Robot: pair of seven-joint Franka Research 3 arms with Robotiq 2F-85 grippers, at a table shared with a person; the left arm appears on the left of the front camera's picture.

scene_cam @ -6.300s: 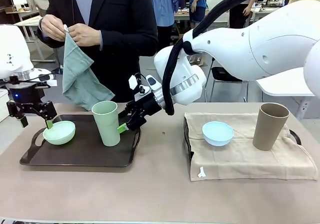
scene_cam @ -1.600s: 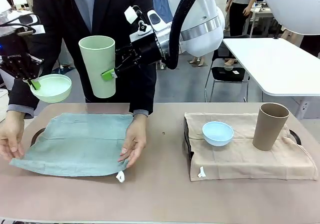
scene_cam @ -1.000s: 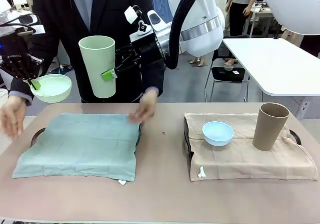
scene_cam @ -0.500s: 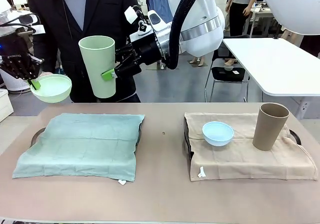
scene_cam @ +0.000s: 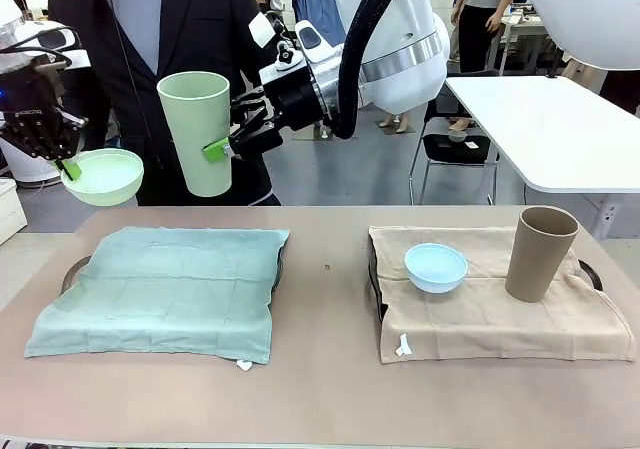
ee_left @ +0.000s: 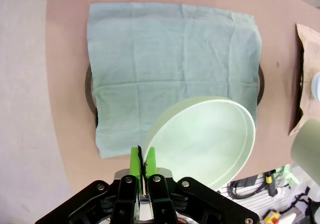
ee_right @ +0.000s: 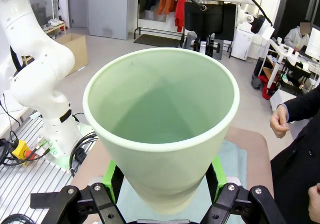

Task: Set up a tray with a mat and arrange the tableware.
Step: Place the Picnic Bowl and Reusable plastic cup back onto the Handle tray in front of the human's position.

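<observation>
A green-grey mat [scene_cam: 160, 289] lies spread over the dark tray [scene_cam: 72, 272] at the table's left; its rim peeks out at the sides [ee_left: 90, 92]. My left gripper [scene_cam: 68, 166] is shut on the rim of the pale green bowl [scene_cam: 103, 176], held in the air above the tray's far left; in the left wrist view the green fingertips [ee_left: 135, 161] pinch the bowl [ee_left: 205, 139] over the mat [ee_left: 170, 59]. My right gripper [scene_cam: 222, 147] holds the pale green cup [scene_cam: 197, 132] upright, high above the mat, its pads [ee_right: 113, 176] clamping the cup [ee_right: 162, 119].
A beige mat [scene_cam: 500, 304] covers a second tray [scene_cam: 590, 272] at the right, with a pale blue bowl [scene_cam: 435, 266] and a brown cup [scene_cam: 538, 253] on it. A person in a dark jacket [scene_cam: 200, 29] stands behind the table; a hand [ee_right: 278, 121] shows at the right wrist view's edge.
The person's hands have left the green mat and drawn back, and the person now stands upright behind the table. Both arms hold their bowl and cup still.
</observation>
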